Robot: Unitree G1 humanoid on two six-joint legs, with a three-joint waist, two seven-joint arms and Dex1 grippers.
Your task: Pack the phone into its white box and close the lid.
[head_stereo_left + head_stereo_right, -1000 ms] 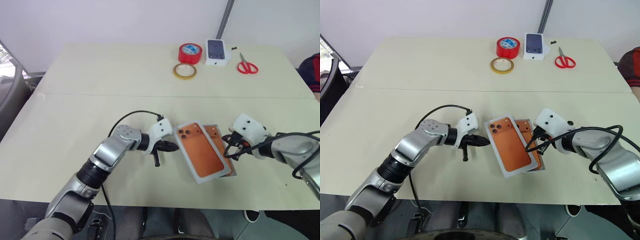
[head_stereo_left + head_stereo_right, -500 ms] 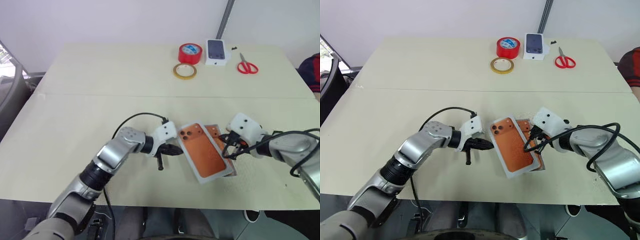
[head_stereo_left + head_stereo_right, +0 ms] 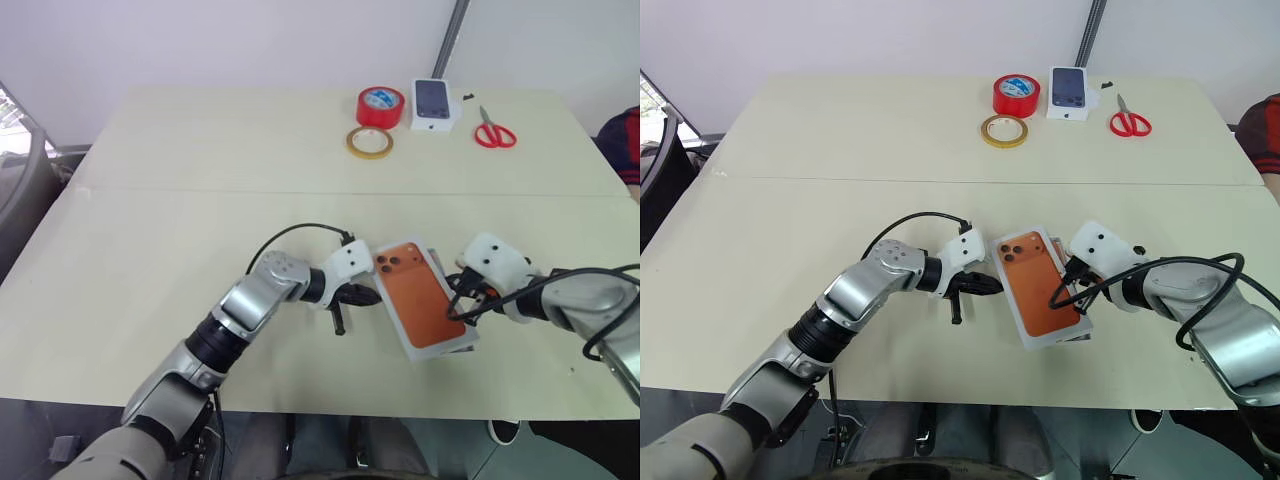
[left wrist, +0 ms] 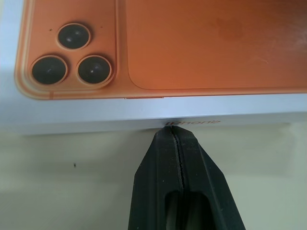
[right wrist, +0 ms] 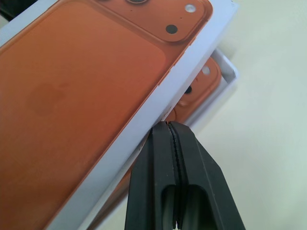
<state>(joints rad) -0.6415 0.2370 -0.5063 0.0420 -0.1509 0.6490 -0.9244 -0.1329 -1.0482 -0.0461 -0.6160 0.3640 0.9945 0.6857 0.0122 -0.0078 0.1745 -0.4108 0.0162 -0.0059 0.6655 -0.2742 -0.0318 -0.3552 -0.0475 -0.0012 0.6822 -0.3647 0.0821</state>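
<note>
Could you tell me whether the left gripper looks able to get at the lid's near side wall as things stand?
Probably yes: the left gripper, shut, already has its tips against the lid's side wall, with bare table around it and nothing between.

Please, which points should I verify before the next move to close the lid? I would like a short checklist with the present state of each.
1. Phone lies in the white box: ok, a corner of it shows under the lid.
2. Lid lined up with the box: not ok, it lies askew and one box corner sticks out.
3. Lid pressed fully down: not ok.
4. Left tool shut, tips at the lid's side wall: ok.
5. Right tool shut, tips at the lid's opposite edge: ok.
</note>
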